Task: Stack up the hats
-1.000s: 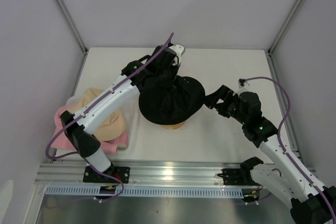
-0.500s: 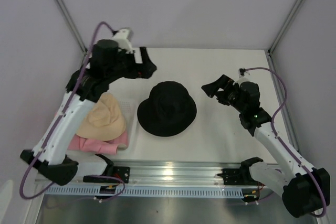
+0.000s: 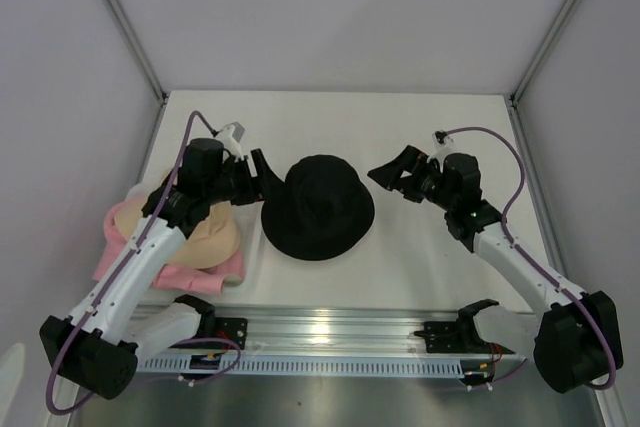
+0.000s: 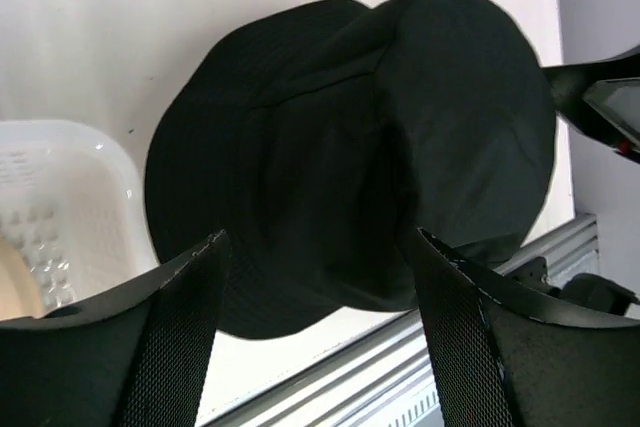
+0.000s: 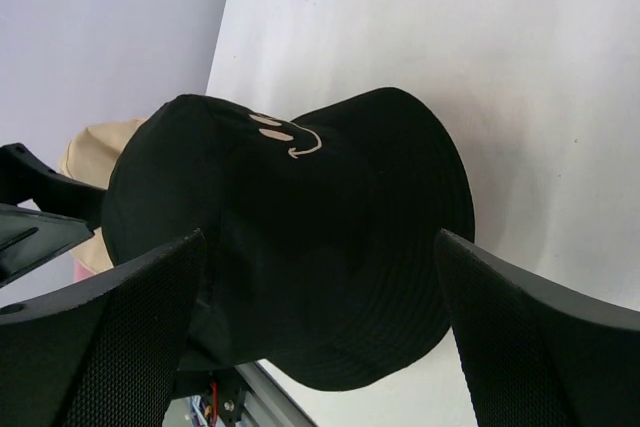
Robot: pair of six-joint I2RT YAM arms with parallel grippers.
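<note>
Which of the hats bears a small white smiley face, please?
The black hat, on top of a tan hat mid-table: its crown shows the mark in the right wrist view. The beige hat and pink hat, piled at the left, show none.

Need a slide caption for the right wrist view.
Open right gripper frames a black bucket hat with a white smiley.

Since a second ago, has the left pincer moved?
Yes. The left pincer has come off the black hat, moving left and away from the far edge of the table. It now sits open beside the hat's left brim.
</note>
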